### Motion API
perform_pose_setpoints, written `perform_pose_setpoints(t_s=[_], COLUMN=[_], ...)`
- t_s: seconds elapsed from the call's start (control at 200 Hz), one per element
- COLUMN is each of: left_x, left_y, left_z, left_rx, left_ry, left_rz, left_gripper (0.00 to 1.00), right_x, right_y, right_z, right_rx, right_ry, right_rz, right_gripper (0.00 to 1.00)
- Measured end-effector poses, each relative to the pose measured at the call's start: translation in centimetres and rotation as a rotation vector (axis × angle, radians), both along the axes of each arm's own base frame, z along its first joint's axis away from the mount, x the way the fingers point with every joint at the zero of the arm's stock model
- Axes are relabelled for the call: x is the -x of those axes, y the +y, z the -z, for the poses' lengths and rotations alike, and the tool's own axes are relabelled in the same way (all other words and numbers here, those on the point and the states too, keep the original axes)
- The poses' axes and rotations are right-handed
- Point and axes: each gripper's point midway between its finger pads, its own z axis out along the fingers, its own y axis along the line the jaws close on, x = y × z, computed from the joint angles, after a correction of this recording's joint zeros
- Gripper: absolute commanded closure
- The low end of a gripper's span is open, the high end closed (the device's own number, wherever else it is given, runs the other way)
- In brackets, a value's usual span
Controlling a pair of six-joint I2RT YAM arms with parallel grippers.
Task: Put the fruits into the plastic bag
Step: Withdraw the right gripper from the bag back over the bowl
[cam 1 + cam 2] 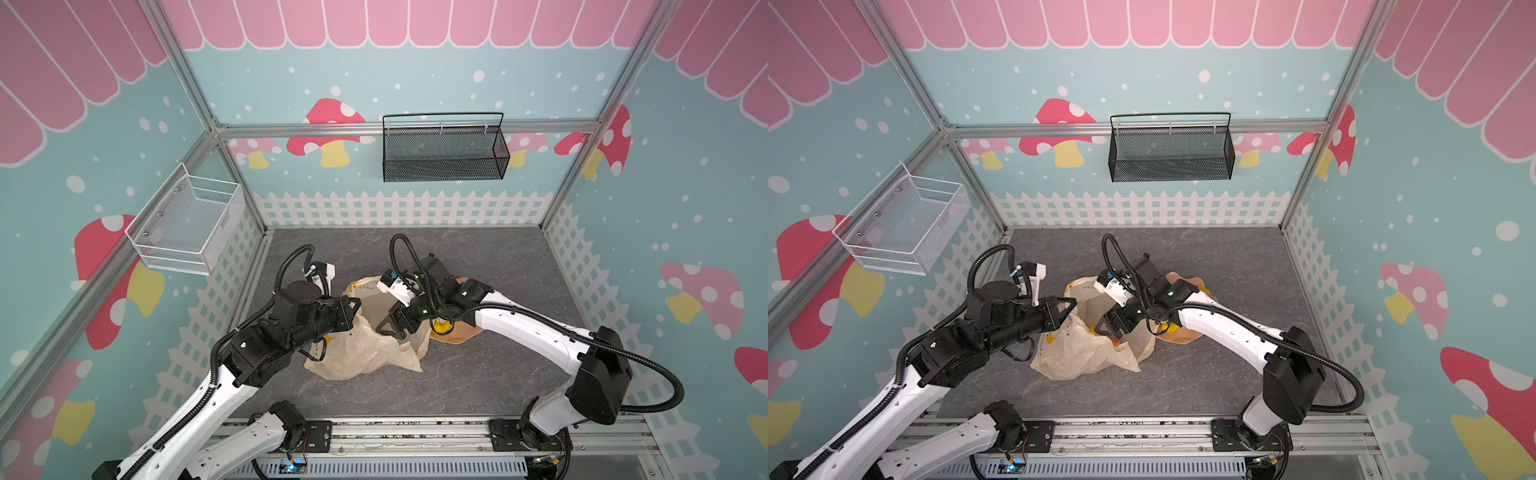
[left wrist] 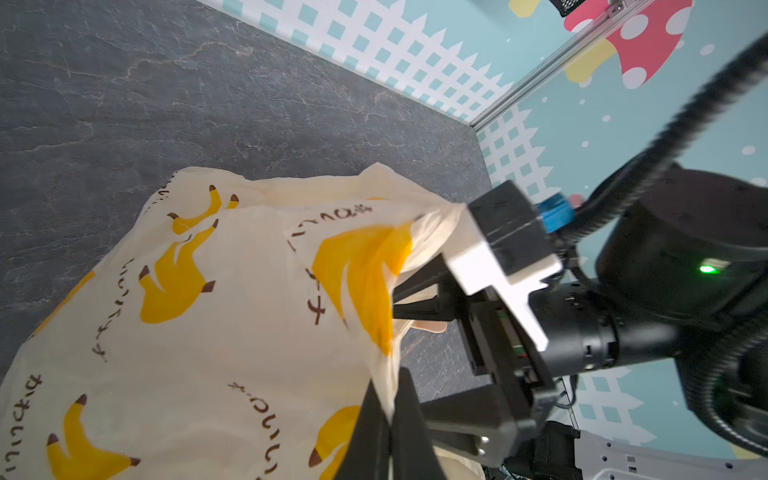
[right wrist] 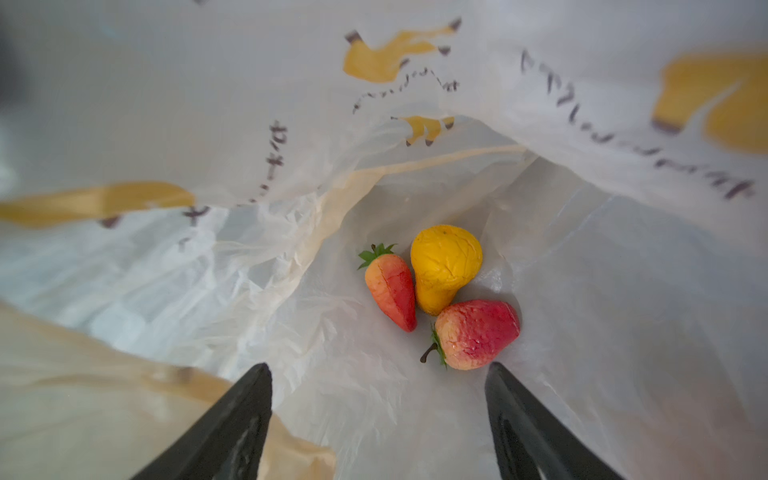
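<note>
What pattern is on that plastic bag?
The plastic bag shows yellow bananas and brown lettering; clearest from the left wrist view.

Left arm [image 1: 187,415] and right arm [image 1: 519,324] reach inward, elbows bent; left gripper [image 2: 390,411] has its jaws pressed together, while right gripper [image 3: 379,368] points down with jaws spread wide

Bright light, faint shadows; both top views bow at edges. Beside the right hand [image 3: 378,368] the plastic bag [image 3: 623,124] blurs, perhaps defocused.
</note>
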Motion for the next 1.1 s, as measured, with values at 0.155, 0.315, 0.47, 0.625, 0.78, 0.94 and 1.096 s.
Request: perform_pose_setpoints(t_s=[0.155,0.315,0.47,0.625,0.78,0.94,1.096], left_x=[-0.2,-0.3,-0.4,-0.5,-0.5,-0.4,-0.3], left_y=[0.0,0.2,0.3,0.5,0.4,0.4,0.4], left_z=[0.2,0.2,0.2,0.2,0.2,0.1,0.0], left_rx=[-0.004,-0.005,-0.004,-0.004,-0.002,0.001,0.004], left_ry=[0.006,0.007,0.007,0.007,0.007,0.004,0.003], left_rz=[-0.004,-0.010,-0.018,-0.023,-0.020,-0.018,-0.016], left_gripper=[0.97,0.97,0.97,0.97,0.98,0.98,0.97], right_x=[0.8,0.9,0.4,-1.3,-4.6,-9.1,-10.0], right_y=[-1.0,-2.1,-3.9,-7.1,-10.8,-16.8,-19.1], right_z=[-3.4,-7.2,-11.4,-14.0,-14.6,-11.1,-3.9], right_rx=[-0.042,-0.092,-0.160,-0.209,-0.209,-0.099,0.057], right_ry=[-0.035,-0.085,-0.155,-0.192,-0.198,-0.122,0.046], right_rz=[0.004,0.028,0.085,0.190,0.358,0.624,0.729], right_gripper=[0.17,0.16,0.16,0.16,0.16,0.17,0.17])
